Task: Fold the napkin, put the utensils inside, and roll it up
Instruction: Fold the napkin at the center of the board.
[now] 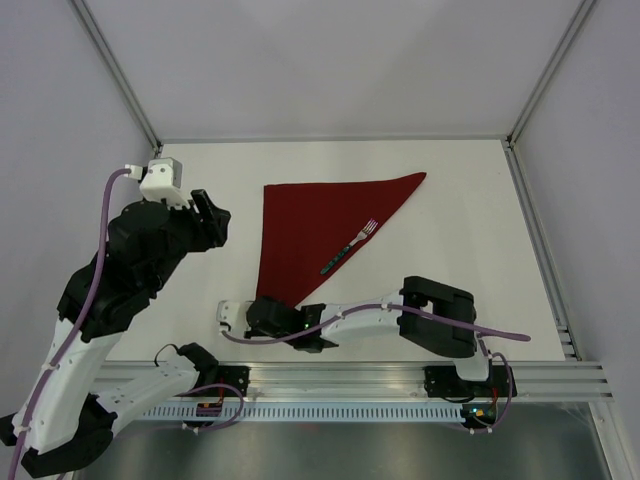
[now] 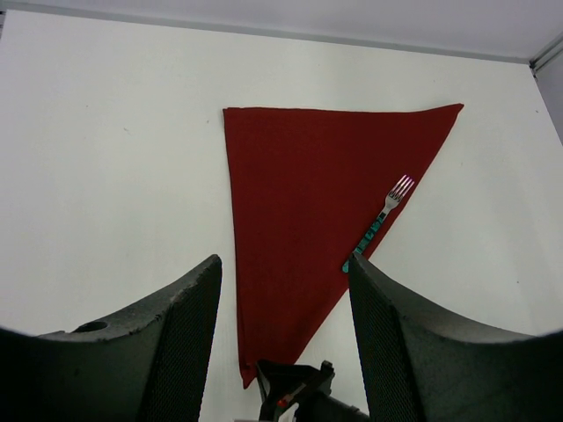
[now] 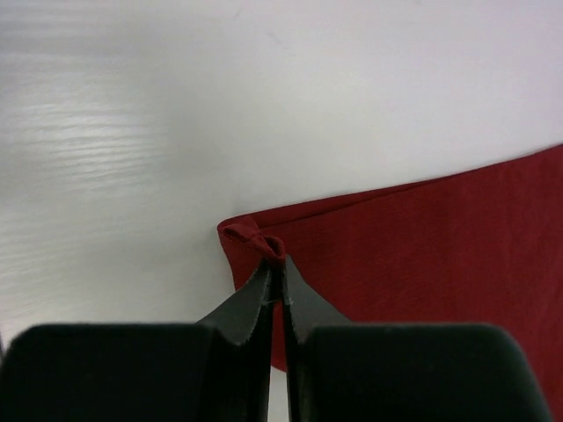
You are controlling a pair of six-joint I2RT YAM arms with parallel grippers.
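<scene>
The dark red napkin (image 1: 310,225) lies folded into a triangle on the white table, its long point toward me. The fork (image 1: 350,246) lies slantwise on the napkin's right edge, tines pointing up and right. My right gripper (image 1: 263,313) is shut on the napkin's near corner, which bunches into a small fold at the fingertips in the right wrist view (image 3: 275,264). My left gripper (image 1: 214,220) is open and empty, held above the table left of the napkin. The left wrist view shows the napkin (image 2: 299,193), the fork (image 2: 378,224) and my open left gripper (image 2: 283,268).
The white table (image 1: 450,270) has a raised metal frame along its back and right sides (image 1: 535,230). The right arm (image 1: 400,320) lies low along the table's near edge. The right gripper's body shows at the bottom of the left wrist view (image 2: 295,387).
</scene>
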